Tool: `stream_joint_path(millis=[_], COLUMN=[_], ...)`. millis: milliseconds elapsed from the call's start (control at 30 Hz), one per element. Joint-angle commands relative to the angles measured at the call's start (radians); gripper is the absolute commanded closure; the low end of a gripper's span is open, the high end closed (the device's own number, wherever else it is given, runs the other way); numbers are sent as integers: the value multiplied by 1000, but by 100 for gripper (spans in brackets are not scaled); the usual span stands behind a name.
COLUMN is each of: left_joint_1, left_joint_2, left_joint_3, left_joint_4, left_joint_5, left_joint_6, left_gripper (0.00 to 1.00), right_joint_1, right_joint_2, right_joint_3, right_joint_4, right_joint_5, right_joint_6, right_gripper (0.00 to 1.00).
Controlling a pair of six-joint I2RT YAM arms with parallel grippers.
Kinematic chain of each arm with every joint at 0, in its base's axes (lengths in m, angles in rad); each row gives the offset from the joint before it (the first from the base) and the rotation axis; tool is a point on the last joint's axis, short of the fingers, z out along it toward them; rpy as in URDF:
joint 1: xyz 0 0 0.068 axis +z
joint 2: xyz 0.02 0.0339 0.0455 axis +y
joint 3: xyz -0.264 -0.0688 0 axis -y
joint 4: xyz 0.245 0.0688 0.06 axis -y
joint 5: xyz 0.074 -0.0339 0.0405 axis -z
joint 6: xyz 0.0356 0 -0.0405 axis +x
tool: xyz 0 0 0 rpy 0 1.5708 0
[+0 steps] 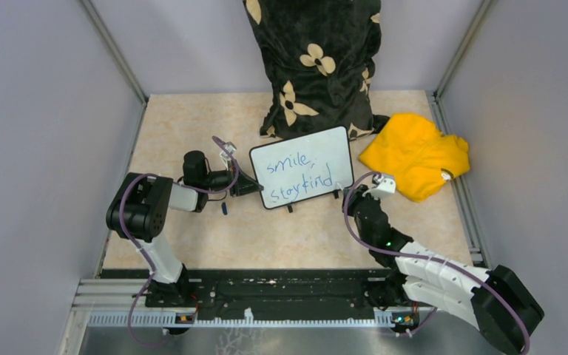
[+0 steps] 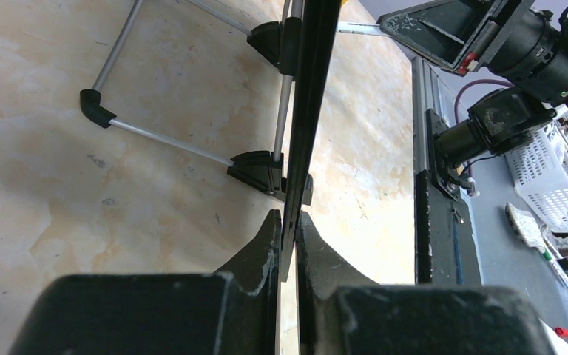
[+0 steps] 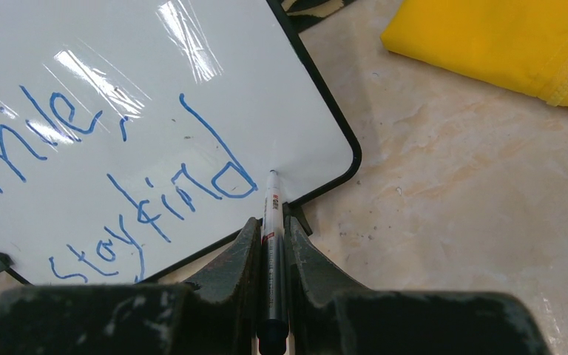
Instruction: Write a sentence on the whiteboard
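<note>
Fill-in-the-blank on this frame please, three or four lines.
The left pincer clamps the whiteboard's edge; the right pincer holds a ___.
The sentence is written in ___ ink.
Its first line reads ___.
The cloth beside the whiteboard is ___.
Missing: marker; blue; smile; yellow.
</note>
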Motion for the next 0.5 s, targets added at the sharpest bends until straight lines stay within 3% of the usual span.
stream_joint_path(millis=[0, 467], left_joint_1=[-3, -4], left_joint_2=[33, 32], left_joint_3=[5, 5], left_joint_4=[-61, -63], left_joint_5=[-17, -17], left_joint_6=[4, 4], left_gripper=[100, 100], right_joint_1=[-18, -24], right_joint_2=[12, 3], right_joint_3=[50, 34], right_joint_4=[59, 24], right_joint_5=[-10, 2], right_joint_6=[15, 27], right_gripper=[100, 100])
